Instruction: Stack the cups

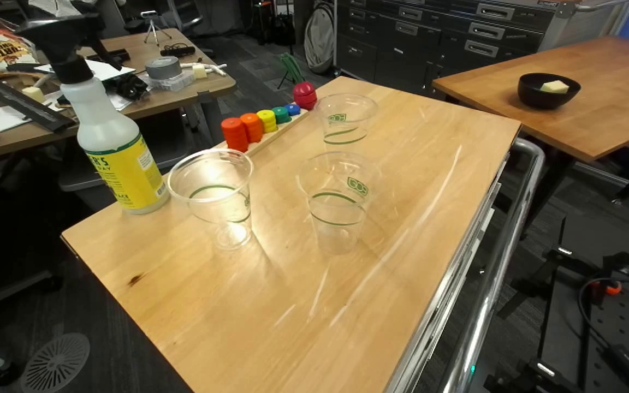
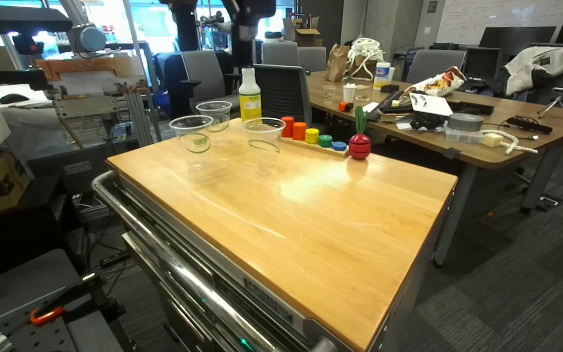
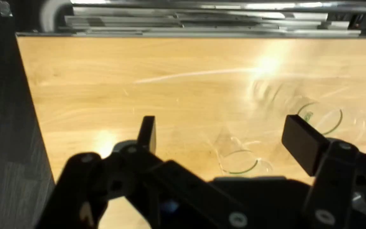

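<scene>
On the cart point(image 1: 287, 229), in both exterior views, cup A point(image 1: 211, 196), cup B point(image 1: 339, 210) and cup C point(image 1: 345, 123) stand upright, mouths up, each apart from the others. All are clear, green-banded. Bearings taken in an exterior view: cup A at 9 o'clock from cup B, cup C at 12. The bottle point(image 1: 129, 158), yellow label, near cup A at its 10 o'clock. The blocks point(image 1: 266, 121) in a row, 9 o'clock of cup C; order red, orange, yellow, green, blue, tallest to lowest. A black bowl point(image 1: 546, 101), pale chunk point(image 1: 555, 86) inside, on a separate table point(image 1: 609, 71) at cup B's 2 o'clock. In an exterior view, a red ball point(image 2: 359, 146) with green leaves sits just beside the blue end, 3 o'clock from cup C. Wrist view: gripper point(image 3: 224, 135) shows at 6 o'clock, fingers point(image 3: 146, 135) spread wide, a broad gap between them. There cup C shows within that gap, clear of both fingers; its rim is too faint to trace. At 2 o'clock from it, cup B, nearer the bar point(image 3: 227, 5) along the 12 o'clock side.
</scene>
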You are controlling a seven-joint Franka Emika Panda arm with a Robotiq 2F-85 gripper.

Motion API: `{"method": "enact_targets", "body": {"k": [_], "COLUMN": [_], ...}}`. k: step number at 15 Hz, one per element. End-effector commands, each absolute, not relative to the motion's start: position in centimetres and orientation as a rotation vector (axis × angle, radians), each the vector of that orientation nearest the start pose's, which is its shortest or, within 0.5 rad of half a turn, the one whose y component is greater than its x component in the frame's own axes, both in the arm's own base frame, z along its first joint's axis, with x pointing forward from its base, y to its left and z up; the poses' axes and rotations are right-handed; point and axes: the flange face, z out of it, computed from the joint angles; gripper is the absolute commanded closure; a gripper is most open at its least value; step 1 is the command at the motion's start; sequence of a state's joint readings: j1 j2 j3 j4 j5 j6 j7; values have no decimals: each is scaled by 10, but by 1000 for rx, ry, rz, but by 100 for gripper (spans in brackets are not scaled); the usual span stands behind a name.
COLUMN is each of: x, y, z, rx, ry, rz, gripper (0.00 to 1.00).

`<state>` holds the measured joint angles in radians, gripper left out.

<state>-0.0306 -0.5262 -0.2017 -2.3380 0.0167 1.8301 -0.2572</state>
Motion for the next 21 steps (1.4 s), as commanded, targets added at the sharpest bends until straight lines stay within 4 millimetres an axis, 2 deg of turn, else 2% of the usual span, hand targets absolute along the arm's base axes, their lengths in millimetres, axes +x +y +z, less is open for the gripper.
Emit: {"method": "enact_targets", "body": {"k": [1,5,8,11,16,21], "x": [444,496,528,556,585,589], "y": [-66,-36,-23,-18,-21,-18], "z": [529,511,494,477,447,408], "rx": [-3013,-3065,-3080,-3079,-3074,-3081], "ry": [3,36,55,85,107,88], "rz": [-137,-154,-117,-53,30,148], "gripper": [0,0,0,0,0,0]}}
